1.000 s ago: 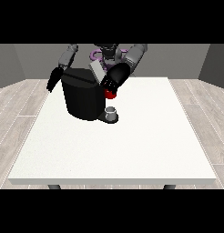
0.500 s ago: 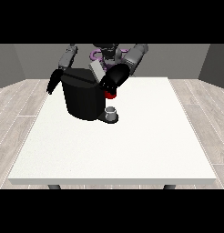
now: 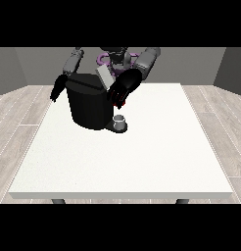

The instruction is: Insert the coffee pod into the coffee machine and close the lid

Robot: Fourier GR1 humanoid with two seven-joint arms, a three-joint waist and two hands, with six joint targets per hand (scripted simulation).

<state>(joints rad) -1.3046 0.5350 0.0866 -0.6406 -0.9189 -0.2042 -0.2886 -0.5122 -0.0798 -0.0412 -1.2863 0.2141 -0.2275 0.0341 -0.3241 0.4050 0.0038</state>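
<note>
White table (image 3: 142, 162) on a pale plank floor, grey walls behind, with a black coffee machine (image 3: 88, 105) near its far edge.

The machine is a squat dark drum; its lid (image 3: 104, 76) stands raised, a pale slab tilted up and back over the top. A small grey cup (image 3: 120, 119) sits upright on the machine's low tray, just beside the drum at its right foot; whether anything lies in the cup cannot be told. The hand at the view's right (image 3: 123, 87) hangs over the machine's upper right corner, just beside the lid, fingers curled downward; a red thing at the machine (image 3: 120, 104) shows between its fingers. What that hand pinches, if anything, cannot be told. The coffee pod does not show plainly, so its long axis and heading cannot be told. The hand at the view's left (image 3: 57, 91) hangs beside the machine's left wall, apart from it, its fingers too small to read.
</note>
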